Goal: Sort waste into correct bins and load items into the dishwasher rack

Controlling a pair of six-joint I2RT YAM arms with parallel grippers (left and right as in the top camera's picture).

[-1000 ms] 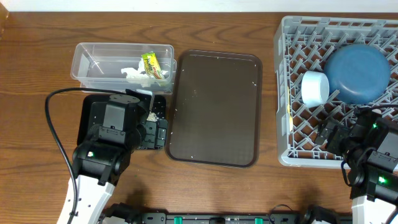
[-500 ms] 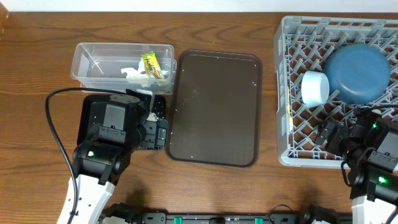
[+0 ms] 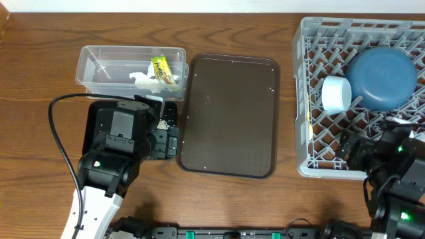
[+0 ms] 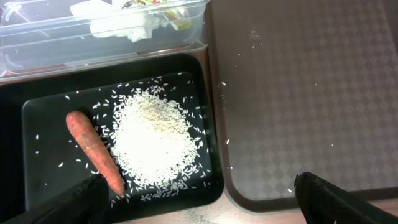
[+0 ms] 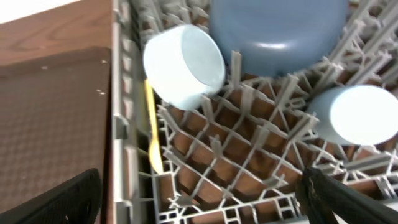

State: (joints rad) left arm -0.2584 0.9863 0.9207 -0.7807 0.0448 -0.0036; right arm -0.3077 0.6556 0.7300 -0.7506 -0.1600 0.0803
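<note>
Rice heap point(image 4: 152, 140): loose, light grains, unsuited to pinching; lying in the black tray point(image 4: 43, 124).
Carrot stick point(image 4: 94, 152): stiff, light, likely slick; best gripped mid-length; lying beside the rice.
Tissue point(image 4: 118, 25), wrapper point(image 3: 161, 68): soft, light; contained in the clear tub point(image 3: 89, 63).
Blue dish point(image 3: 382, 78), cup point(image 5: 185, 65), spoon point(image 5: 151, 124): rigid; seated in the rack point(image 5: 124, 93).
Left gripper point(image 4: 205, 208): spread wide, empty, above the black tray.
Right gripper point(image 5: 199, 208): spread wide, empty, above the rack.

Print on the yellow-green wrapper point(image 3: 161, 69) is unreadable.
</note>
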